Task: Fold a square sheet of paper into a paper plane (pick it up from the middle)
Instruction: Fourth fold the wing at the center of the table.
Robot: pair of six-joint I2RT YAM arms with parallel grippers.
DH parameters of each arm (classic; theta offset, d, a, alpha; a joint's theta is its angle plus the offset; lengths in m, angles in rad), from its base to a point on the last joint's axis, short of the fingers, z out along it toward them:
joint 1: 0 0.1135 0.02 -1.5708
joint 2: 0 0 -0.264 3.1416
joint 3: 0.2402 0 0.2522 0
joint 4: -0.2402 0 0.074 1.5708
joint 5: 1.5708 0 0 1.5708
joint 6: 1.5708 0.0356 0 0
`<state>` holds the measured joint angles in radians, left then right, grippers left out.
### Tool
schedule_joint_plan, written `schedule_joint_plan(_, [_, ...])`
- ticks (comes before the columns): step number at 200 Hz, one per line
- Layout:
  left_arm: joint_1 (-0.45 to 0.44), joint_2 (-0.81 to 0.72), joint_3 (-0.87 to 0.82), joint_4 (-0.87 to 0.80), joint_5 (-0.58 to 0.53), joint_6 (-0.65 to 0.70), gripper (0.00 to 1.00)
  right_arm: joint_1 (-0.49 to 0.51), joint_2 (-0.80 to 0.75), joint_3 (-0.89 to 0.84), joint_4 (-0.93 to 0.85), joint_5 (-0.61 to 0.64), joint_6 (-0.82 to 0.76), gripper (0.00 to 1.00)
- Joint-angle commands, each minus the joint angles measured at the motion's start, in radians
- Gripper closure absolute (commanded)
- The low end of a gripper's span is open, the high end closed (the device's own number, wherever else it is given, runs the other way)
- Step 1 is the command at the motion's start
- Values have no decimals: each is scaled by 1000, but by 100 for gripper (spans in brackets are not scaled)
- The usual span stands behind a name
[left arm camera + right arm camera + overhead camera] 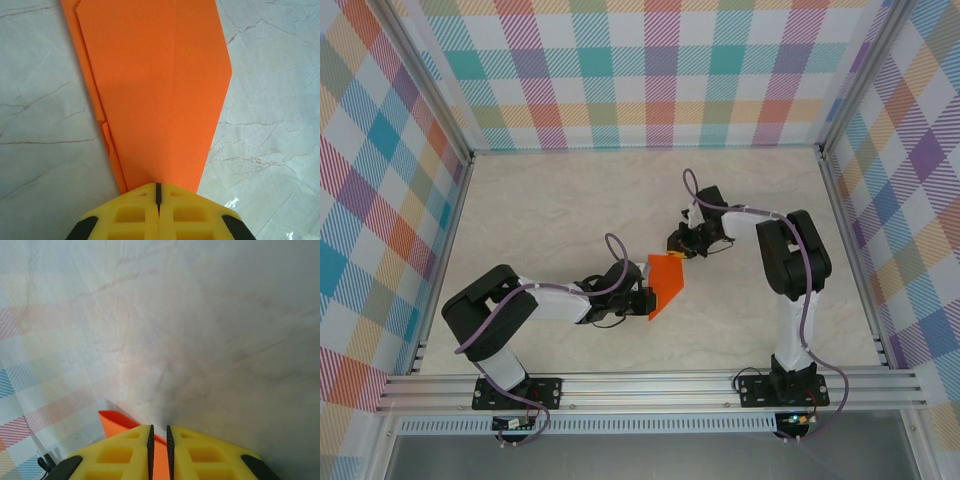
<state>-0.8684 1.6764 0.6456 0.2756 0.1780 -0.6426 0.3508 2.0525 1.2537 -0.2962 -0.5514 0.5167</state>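
- The paper plane [665,283] sits near the middle of the table [570,200], between my two claws. It is bright orange, partly folded and plain-faced.
- From the left wrist camera the paper plane [160,90] runs straight away from the fingers. It is narrow at the grip and widens further out, with a long centre crease and a second layer peeking out along its left edge.
- The left claw [642,298] comes in from the left side of the paper. On its wrist camera the left claw [158,187] has its yellow fingers [130,215] pressed together, with only a hairline seam between them — clamped on the narrow end of the paper.
- The right claw [682,245] hangs at the paper's far upper corner.
- On its own camera the right claw [159,432] has its fingers a thin slit apart, with orange showing in that slit. An orange corner [114,422] pokes out to the left. I cannot tell whether it actually pinches the sheet or merely straddles it.
- I also cannot tell whether the paper lies flat on the table or is held a little off it.
- The table is pale, marble-patterned and glossy, and faint checks from the walls reflect in it.
- Pastel plaid walls [660,70] close in three sides, and an aluminium rail [650,385] along the near edge carries both arm bases.
- Purple cables [612,245] loop over each arm. The left arm's loop arches just beside the paper.
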Motion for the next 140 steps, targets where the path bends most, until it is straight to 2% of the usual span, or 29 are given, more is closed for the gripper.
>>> schedule_joint_plan(1, [-4, 84, -58, -259, -86, 26, 100, -30, 17, 37, -6, 36, -42, 82])
schedule_joint_plan(41, [-3, 78, -48, -271, -88, 28, 100, -33, -100, 21, -28, -2, -64, 80])
schedule_joint_plan(81, [-4, 62, -33, -288, -100, 32, 100, -17, -231, -140, 63, -107, -19, 78])
schedule_joint_plan(109, [-3, 54, -29, -288, -103, 30, 100, 40, -238, -235, 137, -170, 29, 84])
schedule_joint_plan(140, [-3, 55, -23, -289, -101, 27, 100, 108, -207, -270, 146, -127, 40, 87])
